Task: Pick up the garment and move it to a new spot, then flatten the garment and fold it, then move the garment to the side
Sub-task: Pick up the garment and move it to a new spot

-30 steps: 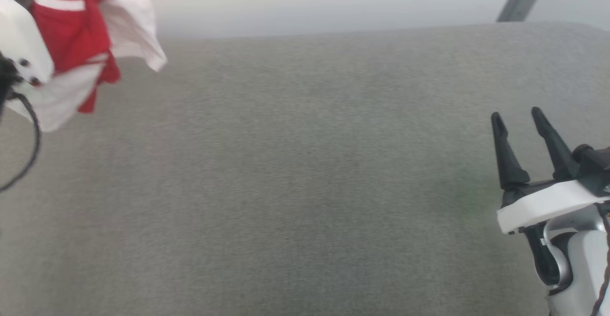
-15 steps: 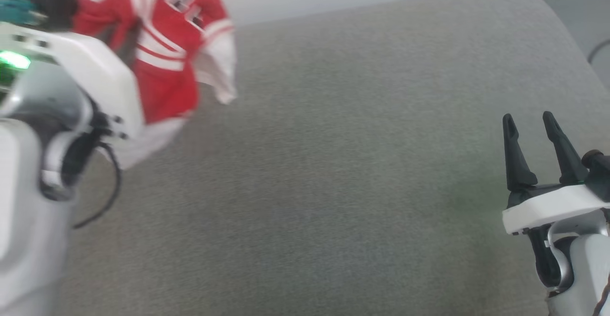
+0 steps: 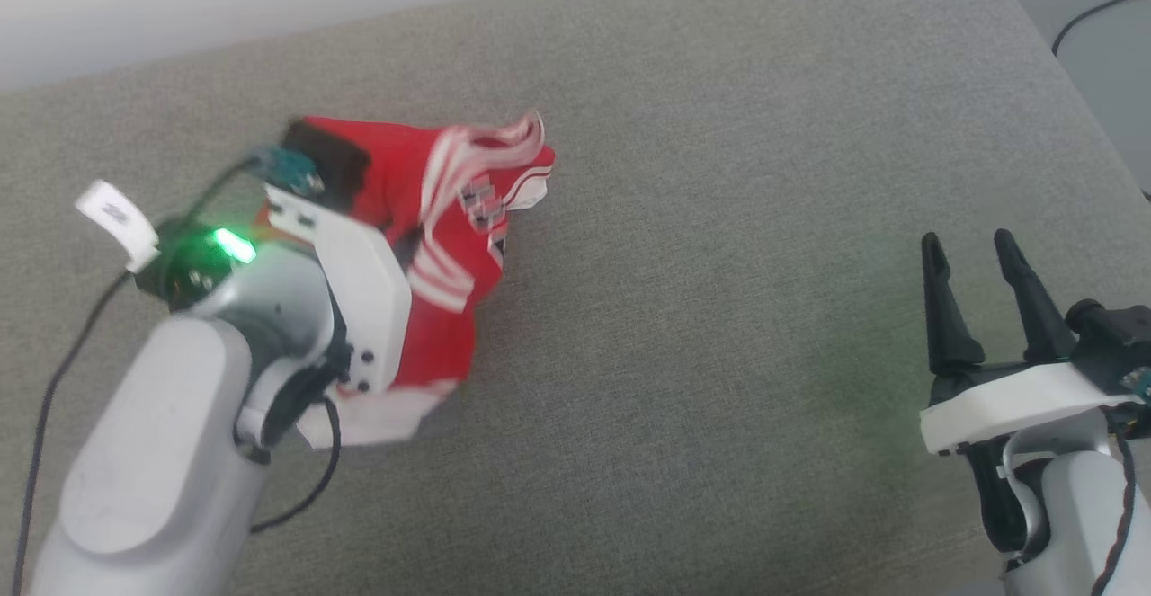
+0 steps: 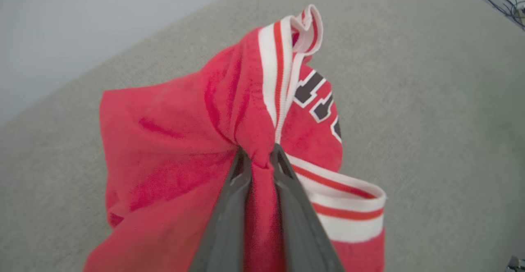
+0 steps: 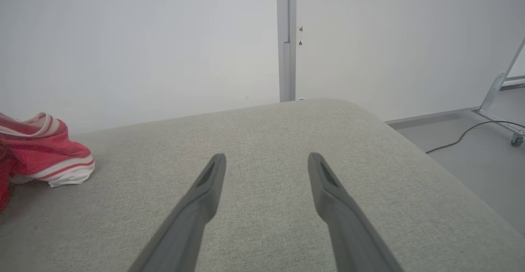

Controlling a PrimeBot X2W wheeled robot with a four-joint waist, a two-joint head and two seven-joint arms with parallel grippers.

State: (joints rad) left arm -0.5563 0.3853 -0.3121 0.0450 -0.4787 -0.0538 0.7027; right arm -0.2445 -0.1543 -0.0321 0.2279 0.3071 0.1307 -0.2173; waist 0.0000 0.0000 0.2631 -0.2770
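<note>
Plainly, the left wrist view gives what the head view hides: the left gripper (image 4: 259, 155) has its two dark fingers (image 4: 227, 214) pressed together on a bunched fold of the jersey (image 4: 172, 132). The grip is just below the white-and-red striped trim, and parts of black, white-edged letters show to the right. In the head view the white wrist housing (image 3: 369, 299) covers those fingers. The jersey sits crumpled against it, spilling onto the grey cushion (image 3: 719, 308); its lower white edge seems to touch the fabric, though blur leaves that uncertain. The right gripper (image 3: 967, 245) is well apart at the lower right, fingers spread and holding nothing. Its own view shows the jersey at the far left edge, resting on the cushion.
</note>
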